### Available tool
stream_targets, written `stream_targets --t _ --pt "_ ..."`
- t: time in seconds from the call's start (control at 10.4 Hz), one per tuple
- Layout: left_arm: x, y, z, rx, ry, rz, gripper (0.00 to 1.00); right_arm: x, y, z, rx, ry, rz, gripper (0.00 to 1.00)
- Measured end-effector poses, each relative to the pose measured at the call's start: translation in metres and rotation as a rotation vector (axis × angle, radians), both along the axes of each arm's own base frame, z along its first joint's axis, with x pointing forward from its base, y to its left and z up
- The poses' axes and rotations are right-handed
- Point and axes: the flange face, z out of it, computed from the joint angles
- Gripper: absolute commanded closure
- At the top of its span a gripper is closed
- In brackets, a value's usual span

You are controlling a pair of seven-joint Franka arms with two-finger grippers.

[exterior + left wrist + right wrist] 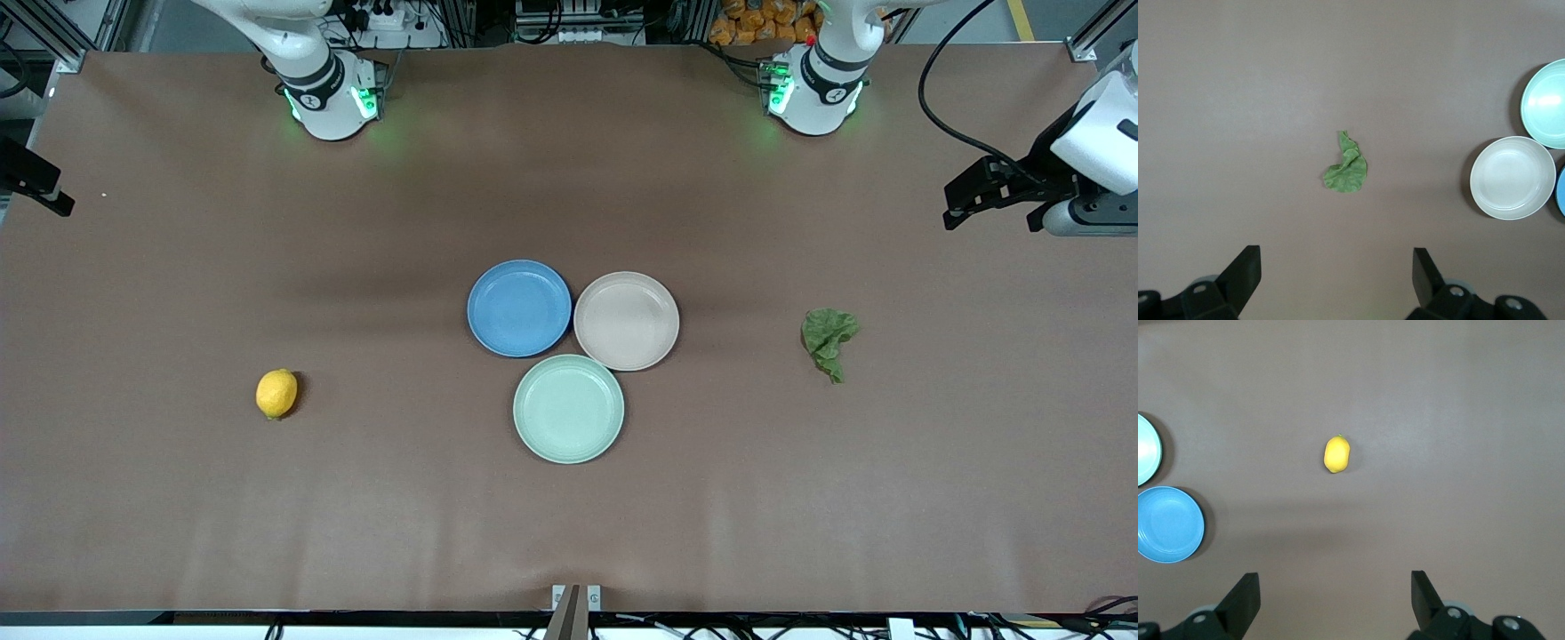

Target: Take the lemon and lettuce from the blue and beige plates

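Observation:
The lemon (276, 393) lies on the bare table toward the right arm's end, and shows in the right wrist view (1337, 453). The lettuce (829, 340) lies on the bare table toward the left arm's end, and shows in the left wrist view (1347, 167). The blue plate (519, 308) and beige plate (627, 320) sit side by side mid-table, both empty. My left gripper (989, 209) (1337, 273) is open and empty, high over the table at its own end. My right gripper (53, 200) (1335, 597) is open and empty, high over its own end.
A mint-green plate (569, 408), empty, touches the two other plates and lies nearer to the front camera. The two arm bases stand along the table's back edge. The brown table cover has slight wrinkles near the front edge.

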Motion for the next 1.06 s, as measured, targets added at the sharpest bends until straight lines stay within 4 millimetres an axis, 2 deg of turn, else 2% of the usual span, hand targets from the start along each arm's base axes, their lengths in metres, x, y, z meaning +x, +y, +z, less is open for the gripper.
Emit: stream_targets --t 1.06 --pt "0.0011 0.0028 -0.0004 0.021 -0.003 0.078 0.0 -0.0004 -0.0001 -0.0009 0.001 0.006 0.0 0.0"
